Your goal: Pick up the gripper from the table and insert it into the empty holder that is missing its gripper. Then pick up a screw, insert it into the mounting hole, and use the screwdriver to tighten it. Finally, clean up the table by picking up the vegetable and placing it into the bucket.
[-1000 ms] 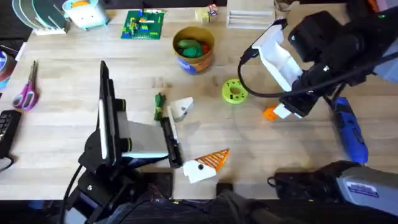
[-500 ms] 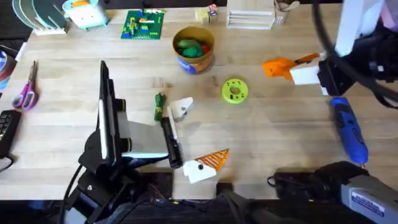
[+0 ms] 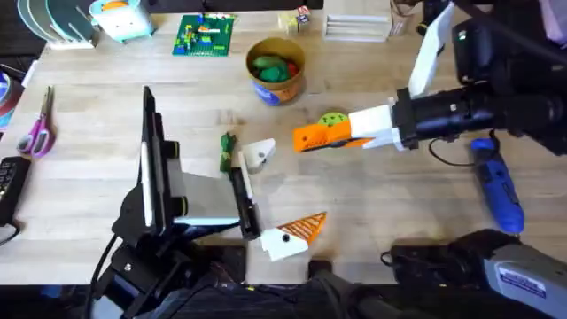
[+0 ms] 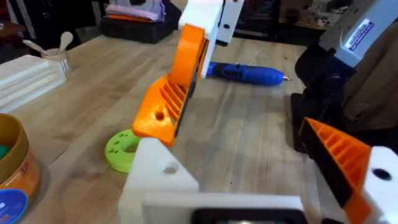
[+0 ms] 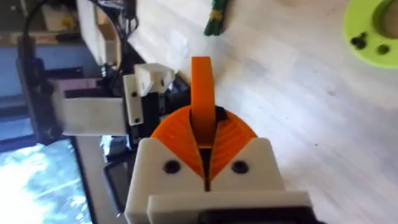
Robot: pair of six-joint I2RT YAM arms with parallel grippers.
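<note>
My right gripper (image 3: 335,135) reaches left over the table's middle, its orange pads shut on the small orange ribbed gripper (image 3: 303,139) (image 5: 201,93) (image 4: 158,115). The piece hangs just right of the plain white holder (image 3: 259,155) (image 4: 158,180), which is one finger of my open left gripper (image 3: 279,190). That gripper's other finger (image 3: 299,230) has an orange tip. The blue screwdriver (image 3: 496,186) (image 4: 245,73) lies at the right. Beside the left arm's wrist lies the dark-green vegetable (image 3: 227,151) (image 5: 216,15). The tan bucket (image 3: 276,89) stands at the back.
A lime-green disc (image 3: 332,118) (image 5: 373,28) carrying small dark screws (image 5: 357,42) sits partly under the right gripper. Green and red toy foods fill the bucket. Scissors (image 3: 37,128) lie at the far left, and a brick plate (image 3: 205,35) at the back.
The right arm has lifted the orange piece from the table, swung up to the right, then come left and low, stopping beside the left gripper's white holder. The left arm has not moved.
</note>
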